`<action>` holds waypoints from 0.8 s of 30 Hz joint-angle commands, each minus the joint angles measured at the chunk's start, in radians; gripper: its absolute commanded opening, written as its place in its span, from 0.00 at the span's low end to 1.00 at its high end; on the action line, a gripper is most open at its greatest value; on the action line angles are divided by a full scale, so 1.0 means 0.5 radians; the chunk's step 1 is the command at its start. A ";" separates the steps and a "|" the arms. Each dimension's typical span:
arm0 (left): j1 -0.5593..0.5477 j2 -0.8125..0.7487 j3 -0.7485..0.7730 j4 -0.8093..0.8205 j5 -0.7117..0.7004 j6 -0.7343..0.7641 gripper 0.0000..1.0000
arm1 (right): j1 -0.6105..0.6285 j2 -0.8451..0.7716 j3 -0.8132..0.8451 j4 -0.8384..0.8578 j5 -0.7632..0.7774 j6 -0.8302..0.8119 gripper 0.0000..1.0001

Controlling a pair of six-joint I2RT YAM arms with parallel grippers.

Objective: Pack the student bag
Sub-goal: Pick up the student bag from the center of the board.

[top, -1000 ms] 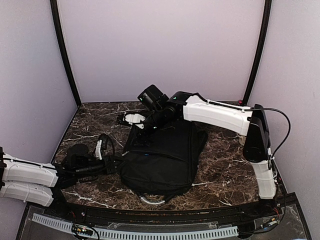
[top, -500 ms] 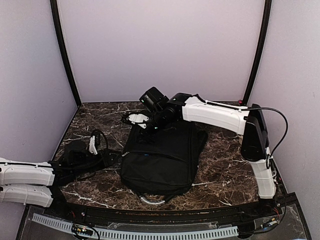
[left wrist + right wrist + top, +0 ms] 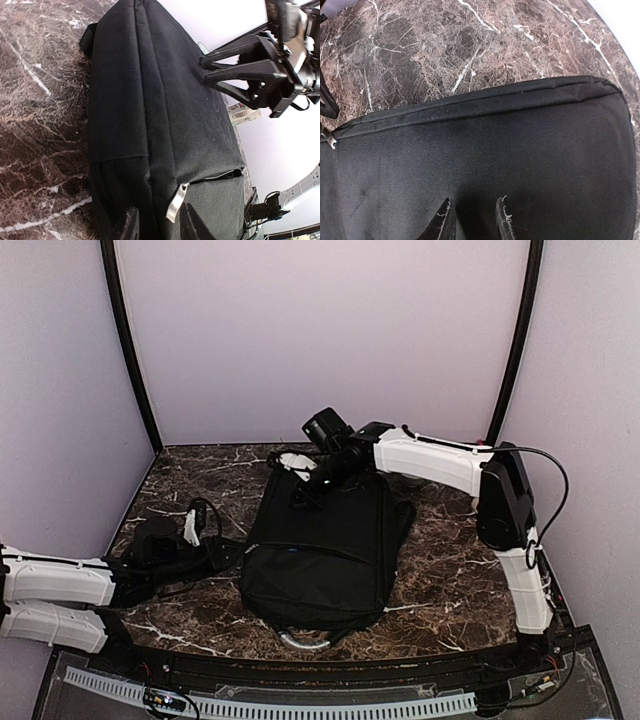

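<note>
Left gripper [image 3: 228, 556] sits low against the left side of the student bag [image 3: 320, 550]. The bag lies flat mid table [image 3: 450, 540], with its grey handle [image 3: 300, 642] at the near end. My read: the gripper is there either to anchor the bag or to work the zip on that side, since a silver zip pull [image 3: 175, 202] shows right between its fingers in the left wrist view. Only the finger ends show at the frame edge, so I cannot tell if they are clamped on the pull or fabric or just standing apart beside it

Right gripper [image 3: 202, 70] is over the far end of the bag, tips pressed down into the top panel. The fingers are narrow, with a small gap and fabric lying between them in the right wrist view. It looks like a pinch to lift the panel and get at the opening, but I cannot tell whether a fold is actually caught

Bare table lies just beyond the bag's far end. I judge packing is at the start: the bag needs opening first, one arm holding while the other pulls
</note>
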 commanded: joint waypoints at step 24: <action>0.023 0.156 0.166 -0.011 0.139 -0.029 0.13 | -0.031 0.130 -0.039 0.053 -0.169 0.120 0.26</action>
